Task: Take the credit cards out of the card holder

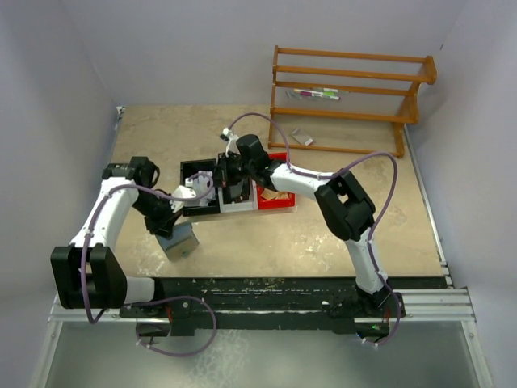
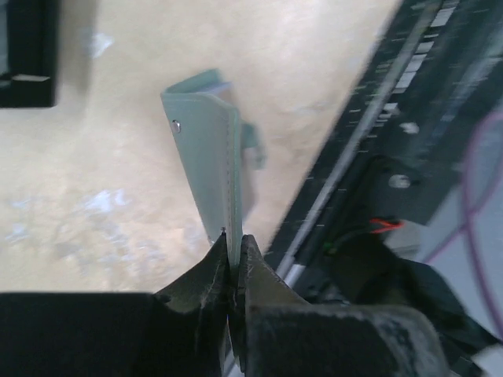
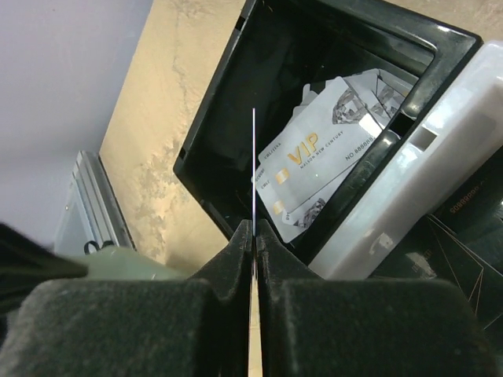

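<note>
The grey-green card holder (image 2: pixel 208 153) hangs above the table near its front edge, and my left gripper (image 2: pixel 233 236) is shut on its upper edge. From above, the card holder (image 1: pixel 179 242) sits just below the left gripper (image 1: pixel 171 224). My right gripper (image 3: pixel 254 225) is shut on one credit card (image 3: pixel 254 157), seen edge-on as a thin line over the black bin (image 3: pixel 228 102). Several pale credit cards (image 3: pixel 314 153) with gold VIP lettering lie inside that bin. In the top view the right gripper (image 1: pixel 225 179) hovers at the black bin's right side.
A white bin (image 1: pixel 241 202) and a red bin (image 1: pixel 279 204) stand in a row to the right of the black bin (image 1: pixel 194 171). A wooden rack (image 1: pixel 347 97) stands at the back right. The black rail (image 2: pixel 369 133) runs along the table's front edge.
</note>
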